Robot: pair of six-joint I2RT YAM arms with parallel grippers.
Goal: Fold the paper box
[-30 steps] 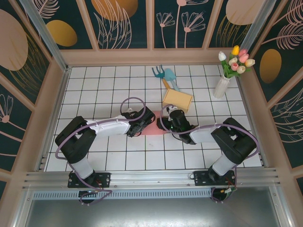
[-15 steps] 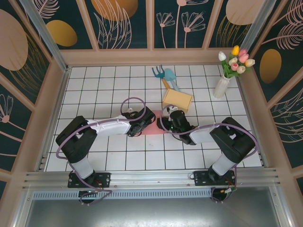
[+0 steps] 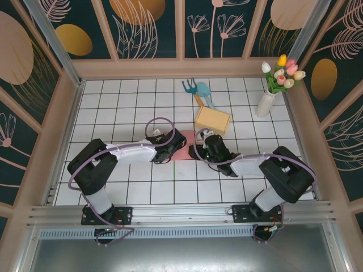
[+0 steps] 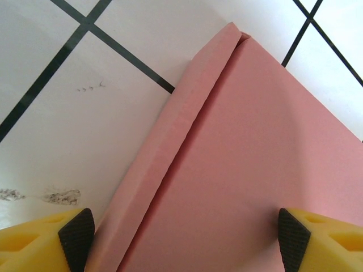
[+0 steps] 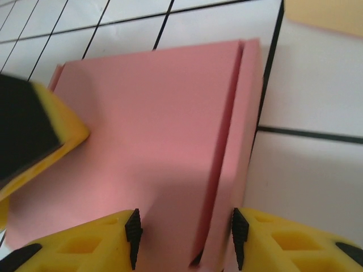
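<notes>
A: One folded-up pink paper box (image 3: 184, 154) lies on the white tiled table (image 3: 113, 102), mid-table between both arms. Its two side flaps are up along both ends of the lid panel. Late stage, I judge, with most folding done.

B: Grippers?

A: Left gripper (image 4: 185, 241): jaws spread wide, straddling the left flap, grasping nothing. Right gripper (image 5: 185, 241): jaws roughly half apart over the right flap. Contact unclear, no grip seen.

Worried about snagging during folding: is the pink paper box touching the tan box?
Apart. The right wrist view shows white tile and a black line between the pink paper box and the tan box.
</notes>
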